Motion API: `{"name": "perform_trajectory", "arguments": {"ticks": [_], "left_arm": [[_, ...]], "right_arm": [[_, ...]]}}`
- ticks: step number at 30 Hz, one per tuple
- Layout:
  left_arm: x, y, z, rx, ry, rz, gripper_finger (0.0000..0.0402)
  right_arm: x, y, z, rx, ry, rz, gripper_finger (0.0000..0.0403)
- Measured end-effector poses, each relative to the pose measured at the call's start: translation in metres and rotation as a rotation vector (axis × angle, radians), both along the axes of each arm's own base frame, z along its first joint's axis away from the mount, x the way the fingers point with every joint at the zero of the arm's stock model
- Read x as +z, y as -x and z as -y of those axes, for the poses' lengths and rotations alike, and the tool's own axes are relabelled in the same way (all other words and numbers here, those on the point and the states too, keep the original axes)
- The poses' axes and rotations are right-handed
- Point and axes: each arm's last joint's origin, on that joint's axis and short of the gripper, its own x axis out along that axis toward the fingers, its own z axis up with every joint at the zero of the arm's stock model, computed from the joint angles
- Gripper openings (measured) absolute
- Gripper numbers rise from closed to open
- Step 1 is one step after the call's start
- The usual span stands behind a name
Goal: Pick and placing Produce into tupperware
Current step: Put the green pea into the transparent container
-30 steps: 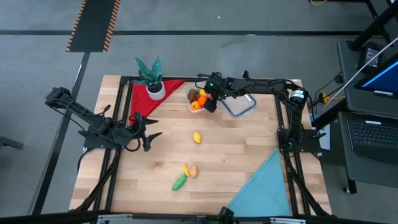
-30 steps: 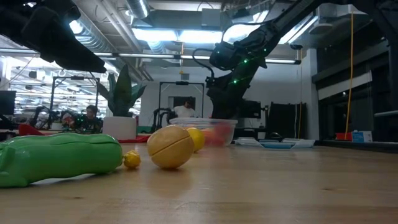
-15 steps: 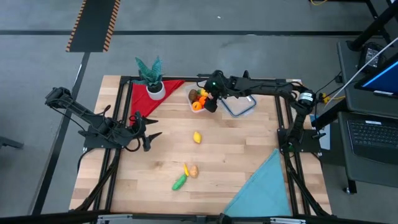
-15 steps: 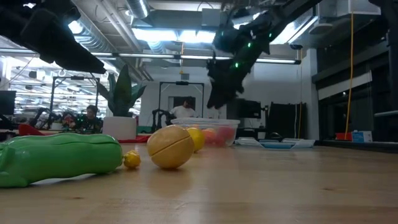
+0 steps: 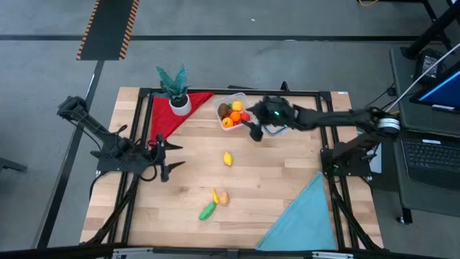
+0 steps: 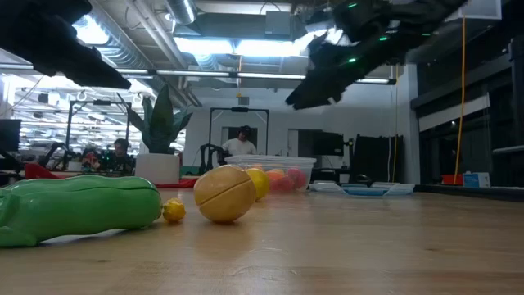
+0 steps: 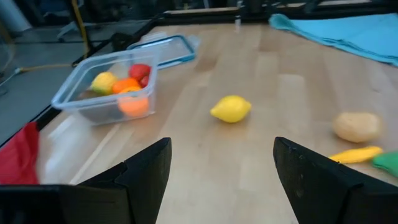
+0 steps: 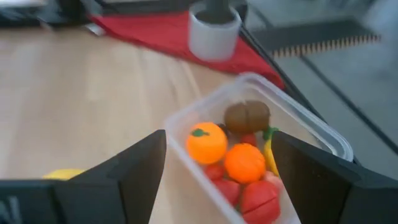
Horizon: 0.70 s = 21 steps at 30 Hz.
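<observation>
The clear tupperware (image 5: pixel 231 113) stands at the table's far middle and holds several pieces of produce (image 8: pixel 233 162): orange, red, brown and yellow. A yellow lemon (image 5: pixel 228 158) lies alone at mid-table. A green piece (image 5: pixel 208 211), a yellow piece (image 5: pixel 214 195) and a brown piece (image 5: pixel 224 198) lie together nearer the front edge. My right gripper (image 5: pixel 253 132) hangs open in the air just right of and nearer than the tupperware, with nothing between its fingers (image 8: pixel 217 186). My left gripper (image 5: pixel 164 155) stands open at the left side, facing the lemon (image 7: pixel 231 109).
A flat clear lid (image 7: pixel 165 48) lies right of the tupperware, partly under my right arm. A potted plant (image 5: pixel 175 90) stands on a red cloth (image 5: pixel 167 115) at the far left. A blue cloth (image 5: pixel 305 216) covers the near right corner. Bare wood lies around the lemon.
My right gripper has risen from low over the tupperware and drawn back toward the table's right and near side, tipping closer to level. The produce in the tupperware now shows uncovered.
</observation>
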Motion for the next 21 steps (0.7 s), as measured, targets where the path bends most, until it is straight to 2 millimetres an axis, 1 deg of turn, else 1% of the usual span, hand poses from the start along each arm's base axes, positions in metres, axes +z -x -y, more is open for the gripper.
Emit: {"name": "perform_trajectory", "arguments": {"ticks": [3,6,11,15,21], "left_arm": [[0.002,0.001,0.005,-0.036,0.005,0.016,0.0273],[0.003,0.002,0.009,-0.080,0.039,0.024,0.0273],[0.003,0.003,0.015,-0.193,0.170,0.010,0.0273],[0.003,0.003,0.017,-0.220,0.239,0.002,0.0273],[0.002,0.003,0.017,-0.230,0.248,-0.001,0.0273]], "right_arm": [[-0.002,0.019,-0.020,0.046,0.027,0.087,0.0291],[-0.008,0.035,-0.040,0.101,0.037,0.131,0.0291],[-0.020,0.053,-0.065,0.194,0.067,0.203,0.0291],[-0.028,0.060,-0.073,0.220,0.066,0.248,0.0291],[-0.034,0.063,-0.073,0.202,0.015,0.240,0.0291]]}}
